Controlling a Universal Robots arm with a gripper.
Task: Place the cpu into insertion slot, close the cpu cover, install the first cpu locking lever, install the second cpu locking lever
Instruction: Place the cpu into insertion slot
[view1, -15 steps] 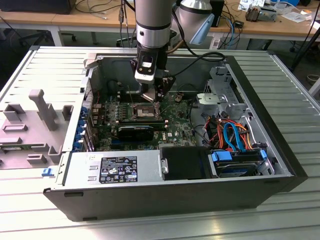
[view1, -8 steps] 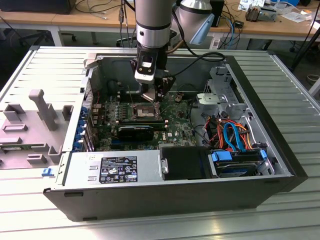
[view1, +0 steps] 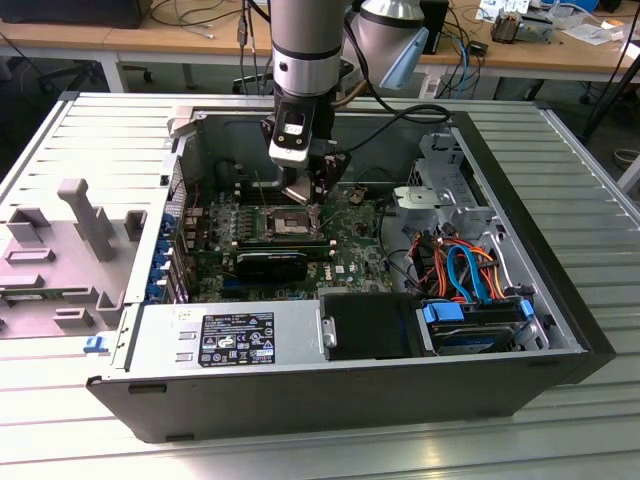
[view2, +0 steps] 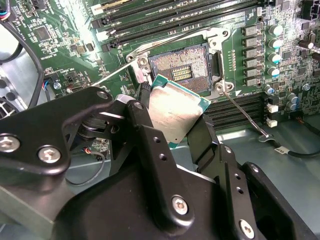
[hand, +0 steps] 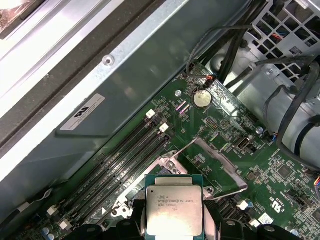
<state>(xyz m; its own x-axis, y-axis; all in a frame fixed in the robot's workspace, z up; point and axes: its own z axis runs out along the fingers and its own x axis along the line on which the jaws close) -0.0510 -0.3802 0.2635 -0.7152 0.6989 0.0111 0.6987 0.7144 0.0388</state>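
My gripper (view1: 300, 193) hangs over the open computer case, just above the insertion slot (view1: 285, 222). It is shut on the cpu (view2: 175, 114), a flat square chip with a silver-grey top, held by two opposite edges between the black fingers (view2: 145, 115). The chip hovers tilted, beside and above the insertion slot (view2: 182, 67), whose dark centre lies uncovered. In the first wrist view the cpu (hand: 174, 207) sits in front of the cpu cover (hand: 220, 167), which stands swung up. Two thin wire levers (view2: 245, 112) stick out from the socket's corners, unlatched.
Long black memory slots (view2: 175, 15) run beside the socket. A black card (view1: 275, 265) lies just in front of it. The power supply (view1: 230, 335), drive cage with cables (view1: 470, 270) and the case walls (view1: 190, 150) close in the board. A grey fixture (view1: 70, 230) sits outside.
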